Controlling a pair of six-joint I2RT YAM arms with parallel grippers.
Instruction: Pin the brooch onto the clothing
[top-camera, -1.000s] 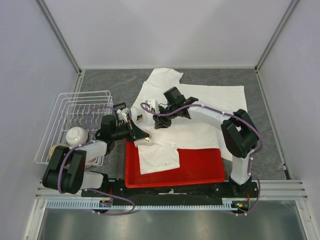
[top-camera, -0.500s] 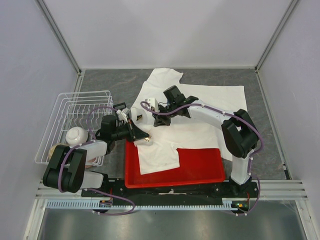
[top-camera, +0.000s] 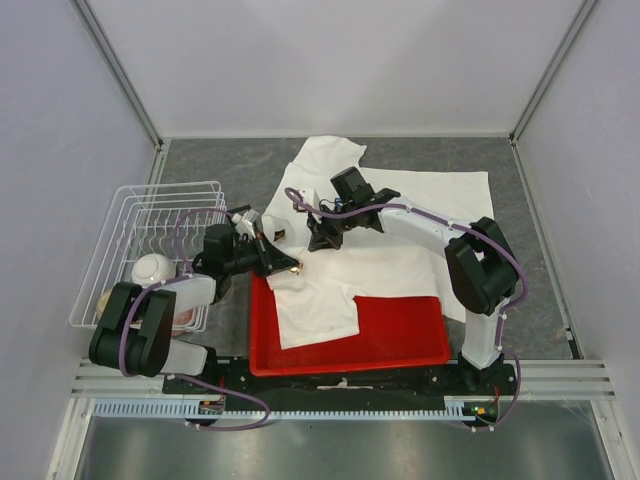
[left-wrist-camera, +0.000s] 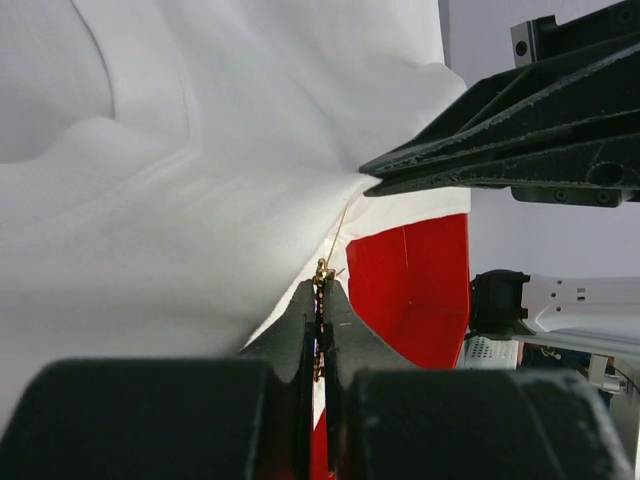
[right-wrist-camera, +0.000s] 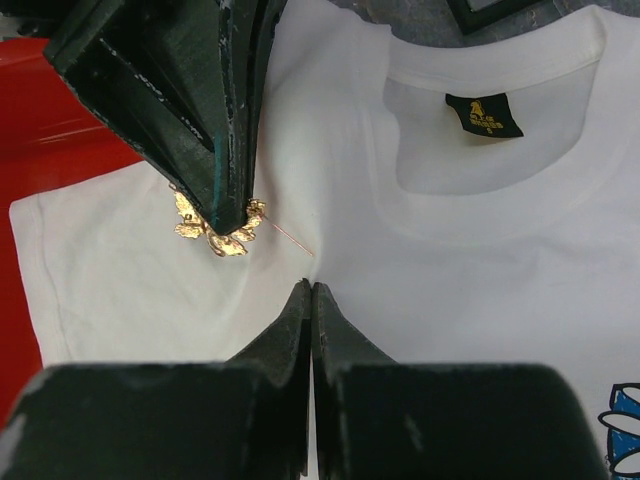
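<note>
The clothing (top-camera: 425, 205), a white T-shirt (right-wrist-camera: 450, 270), lies across the table and over the red tray's back edge. My left gripper (left-wrist-camera: 322, 285) is shut on the gold leafy brooch (left-wrist-camera: 322, 273), held edge-on between its fingertips. In the right wrist view the brooch (right-wrist-camera: 192, 229) hangs just above the shirt's chest, its thin pin slanting towards the pinch point. My right gripper (right-wrist-camera: 311, 287) is shut on a small pucker of shirt fabric below the collar. From the left wrist its fingers (left-wrist-camera: 480, 160) pull the cloth (left-wrist-camera: 150, 230) into a peak just ahead of the pin.
A red tray (top-camera: 400, 340) sits at the near edge under the shirt's lower left part. A white wire rack (top-camera: 120, 205) with a white bowl (top-camera: 153, 270) stands on the left. The shirt's black neck label (right-wrist-camera: 484, 115) and blue print (right-wrist-camera: 625, 440) show nearby.
My right gripper has shut on the shirt fabric. The left gripper has carried the brooch slightly right, closer to the pinch.
</note>
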